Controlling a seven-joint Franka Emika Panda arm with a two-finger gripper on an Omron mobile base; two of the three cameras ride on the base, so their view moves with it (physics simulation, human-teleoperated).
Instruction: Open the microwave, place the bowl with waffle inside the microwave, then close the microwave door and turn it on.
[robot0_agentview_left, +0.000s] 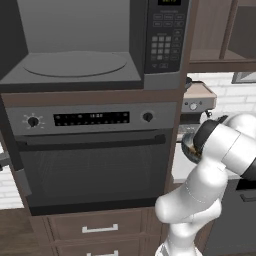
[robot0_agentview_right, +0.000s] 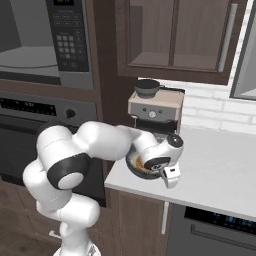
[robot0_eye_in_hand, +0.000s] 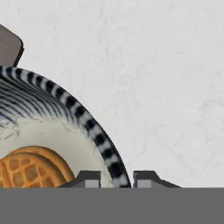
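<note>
I see the bowl (robot0_eye_in_hand: 94, 131) with a rim banded in black and white, fine dark stripes running down a cream inside. The waffle (robot0_eye_in_hand: 30, 168) in it is orange-brown with a paler grid. The counter (robot0_eye_in_hand: 162, 78) is pale grey, faintly mottled. The microwave (robot0_agentview_left: 80, 55) has a grey interior and a black keypad (robot0_agentview_left: 165, 42) with grey buttons. My arm (robot0_agentview_right: 100, 142) is white with dark joints.

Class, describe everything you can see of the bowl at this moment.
The bowl is small and round, black-and-white striped along its rim, pale inside with fine dark lines. It sits upright on the pale counter, near the coffee machine. The waffle lies inside it. The gripper straddles its rim, one fingertip inside, one outside.
</note>
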